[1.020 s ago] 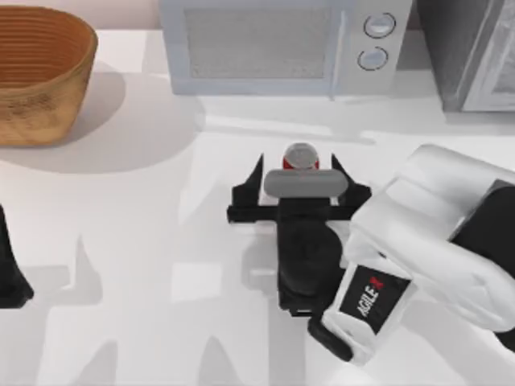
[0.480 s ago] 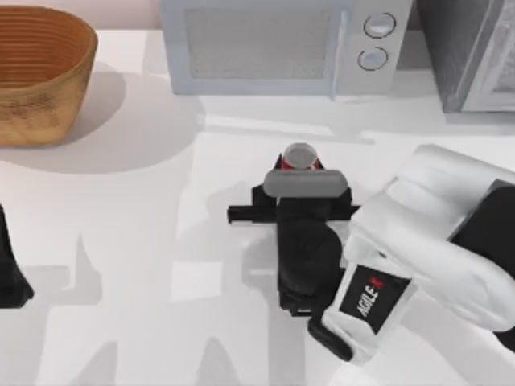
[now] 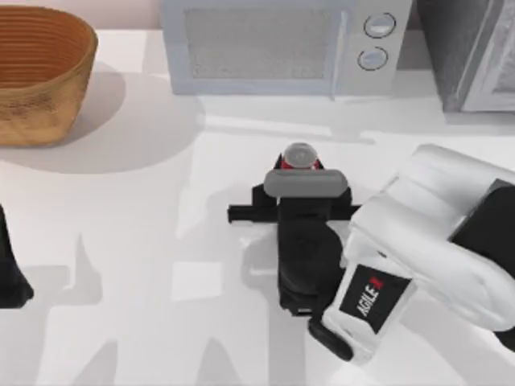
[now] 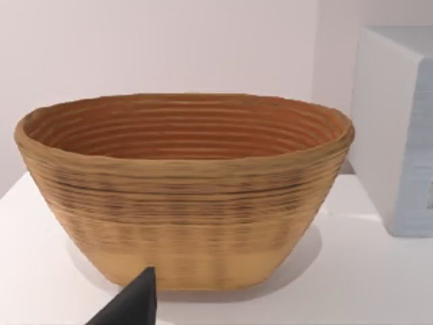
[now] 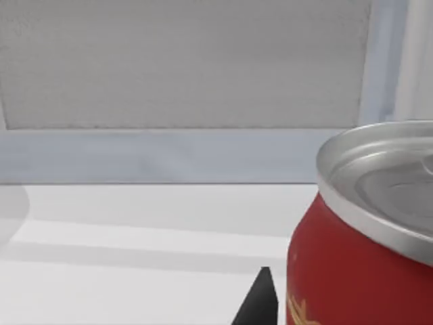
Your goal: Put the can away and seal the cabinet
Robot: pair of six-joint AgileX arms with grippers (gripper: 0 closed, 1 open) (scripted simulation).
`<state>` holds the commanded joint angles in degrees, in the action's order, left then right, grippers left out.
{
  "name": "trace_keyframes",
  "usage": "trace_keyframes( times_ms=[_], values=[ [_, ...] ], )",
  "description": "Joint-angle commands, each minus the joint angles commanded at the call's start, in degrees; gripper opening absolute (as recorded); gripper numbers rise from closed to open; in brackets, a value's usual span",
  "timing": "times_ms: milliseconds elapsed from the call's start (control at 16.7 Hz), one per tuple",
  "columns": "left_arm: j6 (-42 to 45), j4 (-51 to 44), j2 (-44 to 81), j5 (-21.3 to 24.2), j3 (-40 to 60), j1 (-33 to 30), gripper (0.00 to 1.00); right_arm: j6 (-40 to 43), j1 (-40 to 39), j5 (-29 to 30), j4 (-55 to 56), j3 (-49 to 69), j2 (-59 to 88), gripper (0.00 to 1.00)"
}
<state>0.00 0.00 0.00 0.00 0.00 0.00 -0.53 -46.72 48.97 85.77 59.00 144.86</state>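
One can (image 3: pixel 300 155) stands upright mid-table before the microwave (image 3: pixel 282 44), silver top up, long axis vertical. I have my right gripper (image 3: pixel 300 178) drawn in around its red body. It looks light, rigid, slick and dentable, so mid-wall suits. My left arm (image 3: pixel 10 273) sits parked at the table's left edge.

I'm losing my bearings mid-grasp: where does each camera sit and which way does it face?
Top view: above the table, looking down on the can, microwave, basket, right gripper and left arm at the left edge.
Left wrist view: low, facing the basket; one fingertip shows.
Right wrist view: low, right behind the can, facing the microwave; one fingertip shows.
Top and right wrist views share can and microwave.
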Motion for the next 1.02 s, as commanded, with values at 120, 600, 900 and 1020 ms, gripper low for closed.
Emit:
trace_keyframes(
  times_ms=[120, 600, 900, 1020],
  values=[
    [0.0, 0.0, 0.0, 0.0, 0.0, 0.0, 1.00, 0.0, 0.0, 0.0, 0.0, 0.0, 0.0, 0.00],
    [0.0, 0.0, 0.0, 0.0, 0.0, 0.0, 1.00, -0.1, -0.4, -0.4, -10.7, -0.8, -11.6, 0.00],
    [0.0, 0.0, 0.0, 0.0, 0.0, 0.0, 1.00, -0.4, -0.2, -0.3, -23.8, -1.7, -25.3, 0.00],
    [0.0, 0.0, 0.0, 0.0, 0.0, 0.0, 1.00, -0.5, -0.2, -0.3, -27.1, -1.9, -28.7, 0.00]
  ],
)
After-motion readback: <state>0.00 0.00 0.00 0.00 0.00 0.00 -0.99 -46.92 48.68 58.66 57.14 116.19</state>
